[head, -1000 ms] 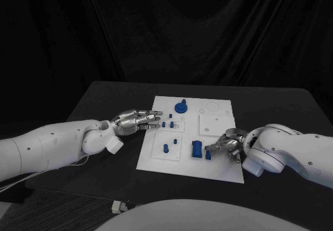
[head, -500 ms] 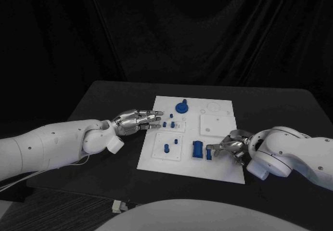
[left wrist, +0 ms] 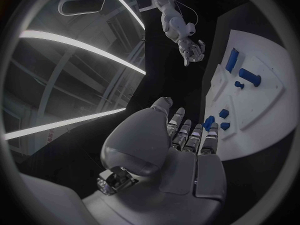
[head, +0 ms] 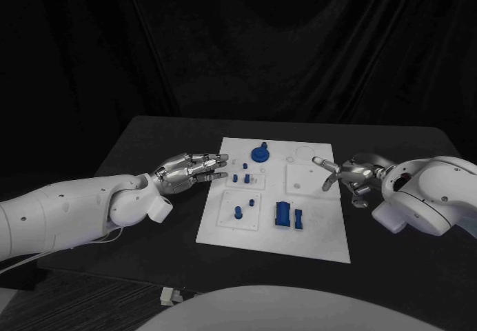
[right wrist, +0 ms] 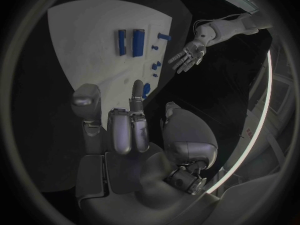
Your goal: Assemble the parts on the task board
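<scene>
The white task board (head: 260,238) lies in the middle of the black table. On it are a round blue knob (head: 259,152), two small blue pegs (head: 240,178), a blue peg (head: 238,210), and a tall blue block (head: 283,214) with a smaller blue block (head: 297,220) beside it. My left hand (head: 191,171) hovers at the board's left edge, fingers stretched toward the small pegs (left wrist: 215,122), holding nothing. My right hand (head: 347,176) is raised at the board's right edge, fingers apart and empty. In the right wrist view my right hand (right wrist: 125,130) faces the board (right wrist: 87,35) and the two blocks (right wrist: 130,41).
The black table (head: 149,145) has bare surface all round the board. White recessed plates (head: 306,176) sit on the board's left and right parts. A dark curtain hangs behind the table.
My right hand has drawn back from the blue blocks at the board's front right, rising to the right edge with its fingers spread. The left hand shifted slightly up.
</scene>
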